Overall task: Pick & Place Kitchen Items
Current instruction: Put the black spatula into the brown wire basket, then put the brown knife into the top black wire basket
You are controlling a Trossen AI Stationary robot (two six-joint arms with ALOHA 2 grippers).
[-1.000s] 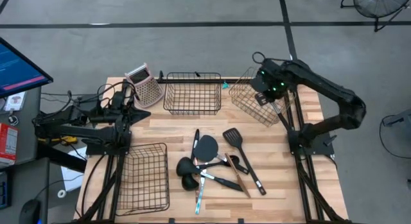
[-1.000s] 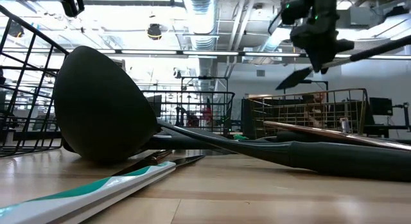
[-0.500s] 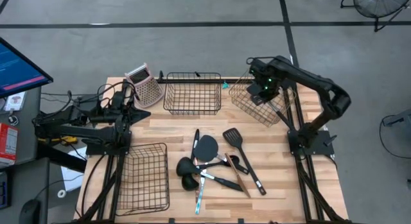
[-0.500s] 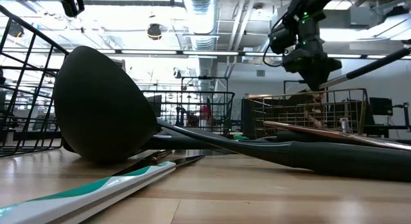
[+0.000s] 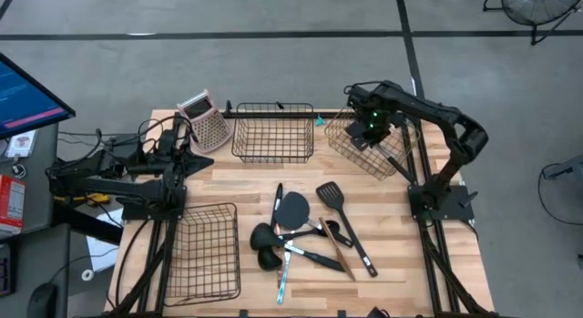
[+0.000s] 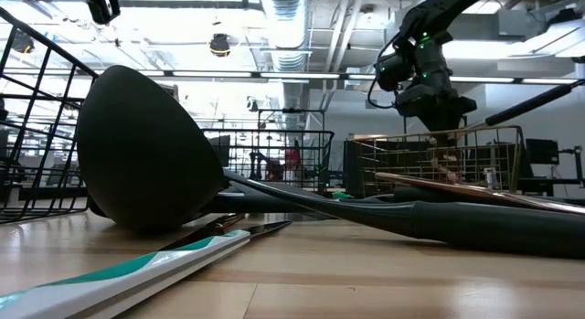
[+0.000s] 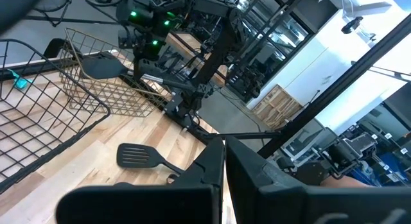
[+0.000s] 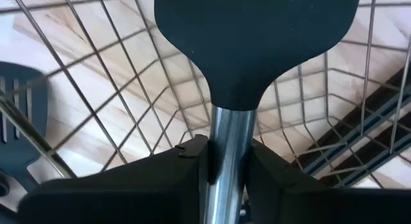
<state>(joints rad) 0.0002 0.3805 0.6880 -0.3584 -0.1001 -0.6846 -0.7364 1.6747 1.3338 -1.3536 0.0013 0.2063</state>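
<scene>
The black spatula hangs over the copper wire basket at the table's far right, its silvery neck clamped in the right hand; left hand rests clenched.

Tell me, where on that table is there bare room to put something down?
Bare wood lies between the black basket at the front left and the utensil pile, and right of the pile toward the table edge. The back row is crowded: grater, middle basket, gold basket.

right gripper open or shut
Shut: the right gripper clamps the spatula's silvery shaft above the copper basket.
</scene>
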